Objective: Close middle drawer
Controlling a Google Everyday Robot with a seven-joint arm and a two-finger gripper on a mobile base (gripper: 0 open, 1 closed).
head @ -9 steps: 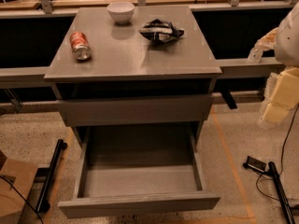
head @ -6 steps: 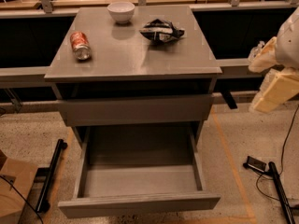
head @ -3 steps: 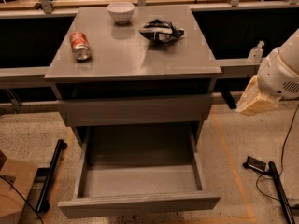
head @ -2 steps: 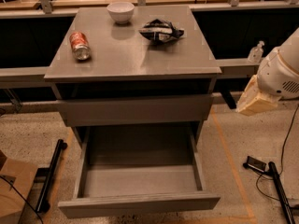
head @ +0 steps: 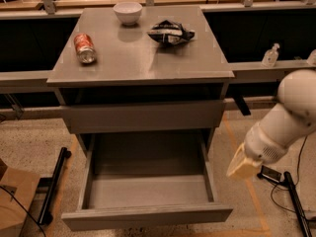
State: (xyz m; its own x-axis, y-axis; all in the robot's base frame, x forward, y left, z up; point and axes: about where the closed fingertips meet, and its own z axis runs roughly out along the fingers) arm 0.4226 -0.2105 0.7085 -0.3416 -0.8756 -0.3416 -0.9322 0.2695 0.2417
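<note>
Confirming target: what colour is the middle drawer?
The middle drawer is matte grey, per the camera view; the gripper hangs right of it.

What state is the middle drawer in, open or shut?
Open: the middle drawer is pulled far out, its grey interior showing. The pincer hangs beside its right wall, not touching it.

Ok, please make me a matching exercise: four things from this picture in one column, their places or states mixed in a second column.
1. middle drawer
2. red soda can
3. white bowl
4. gripper

a. to the right of the drawer, apart from it
b. lying on its side, left on the cabinet top
c. pulled far out
d. upright, at the back of the cabinet top

Pairs: 1-c, 2-b, 3-d, 4-a.
</note>
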